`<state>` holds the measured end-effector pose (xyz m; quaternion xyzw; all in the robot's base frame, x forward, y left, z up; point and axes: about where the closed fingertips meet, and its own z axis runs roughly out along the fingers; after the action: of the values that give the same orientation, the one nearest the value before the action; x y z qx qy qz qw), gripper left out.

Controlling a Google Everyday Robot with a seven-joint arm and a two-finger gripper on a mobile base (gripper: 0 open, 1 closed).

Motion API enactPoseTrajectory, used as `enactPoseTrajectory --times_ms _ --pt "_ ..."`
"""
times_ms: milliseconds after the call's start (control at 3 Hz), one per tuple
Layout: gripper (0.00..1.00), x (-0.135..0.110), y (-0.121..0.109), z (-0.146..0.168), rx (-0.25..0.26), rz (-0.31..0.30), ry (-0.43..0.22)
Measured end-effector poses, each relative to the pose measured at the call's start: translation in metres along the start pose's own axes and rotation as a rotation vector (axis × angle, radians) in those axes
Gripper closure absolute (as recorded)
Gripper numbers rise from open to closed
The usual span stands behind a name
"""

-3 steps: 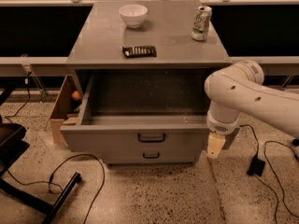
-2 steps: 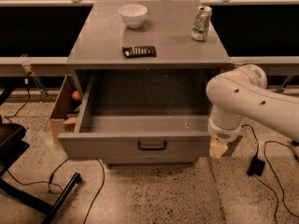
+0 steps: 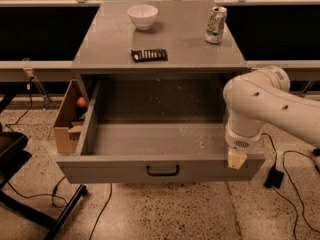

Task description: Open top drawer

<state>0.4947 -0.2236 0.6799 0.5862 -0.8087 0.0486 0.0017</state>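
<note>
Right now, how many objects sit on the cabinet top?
3: white bowl back centre, can back right, dark packet front centre; gripper at top drawer's right front corner. None seem hidden.

Robot test lab: grey cabinet point(image 3: 160, 49) on terrazzo floor point(image 3: 165, 214), loose cables point(image 3: 102, 210) beside it, gripper point(image 3: 237, 159) at its top drawer point(image 3: 110, 171) front edge.

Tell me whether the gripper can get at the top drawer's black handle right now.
Probably yes: the gripper sits at the top drawer's front rim, and the handle faces open floor, unblocked.
</note>
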Motion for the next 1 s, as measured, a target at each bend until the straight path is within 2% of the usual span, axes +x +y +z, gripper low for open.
enactPoseTrajectory --times_ms 333,667,1000 --pt "1.0 0.003 0.0 0.0 0.0 0.0 0.0" --pt "1.0 0.021 0.015 -0.009 0.001 0.038 0.033" --pt "1.0 0.029 0.022 -0.011 0.0 0.059 0.05"
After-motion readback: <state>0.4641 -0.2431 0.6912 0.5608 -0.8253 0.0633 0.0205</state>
